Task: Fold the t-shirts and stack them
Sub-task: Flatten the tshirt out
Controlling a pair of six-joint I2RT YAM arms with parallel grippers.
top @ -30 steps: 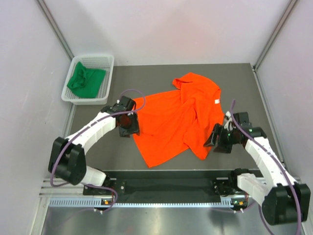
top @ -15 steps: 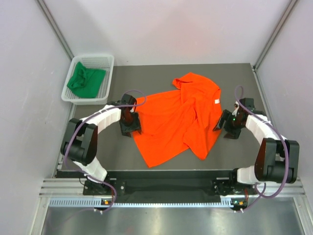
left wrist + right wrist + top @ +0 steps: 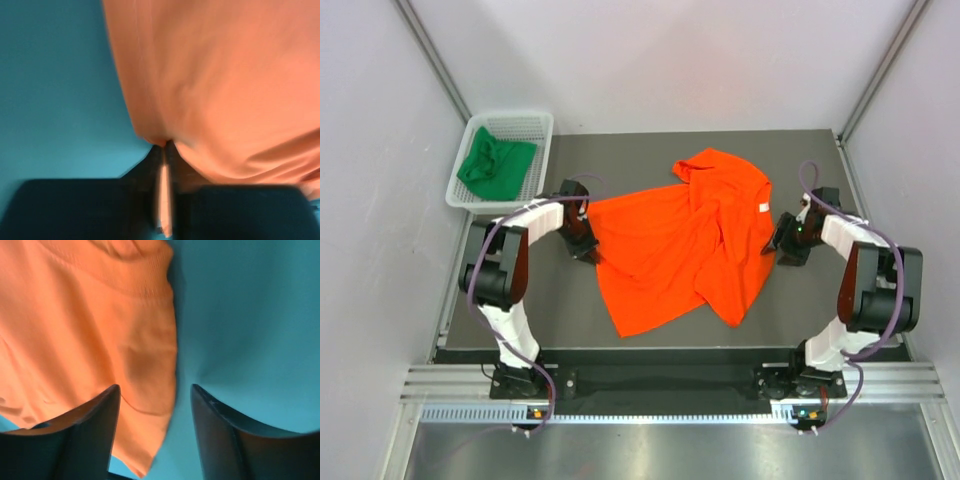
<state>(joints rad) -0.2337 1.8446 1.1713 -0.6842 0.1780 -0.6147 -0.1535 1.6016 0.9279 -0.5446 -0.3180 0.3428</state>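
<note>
An orange t-shirt (image 3: 685,245) lies spread and rumpled on the dark table, also filling the left wrist view (image 3: 225,85) and the right wrist view (image 3: 90,340). My left gripper (image 3: 583,238) is at the shirt's left edge, and its jaws are shut on a thin fold of the orange cloth (image 3: 164,190). My right gripper (image 3: 786,243) stands open at the shirt's right edge, its fingers (image 3: 95,430) straddling the hem. A green t-shirt (image 3: 495,165) lies bunched in the basket.
A white mesh basket (image 3: 536,125) sits at the back left corner of the table. Grey walls close in on the table's left, right and back. The arms' mounting rail (image 3: 660,385) runs along the near edge.
Both arms have swung toward the back along the shirt's sides. The left jaws have closed on the shirt's left edge. The right gripper has moved up to the right hem and stays open.
</note>
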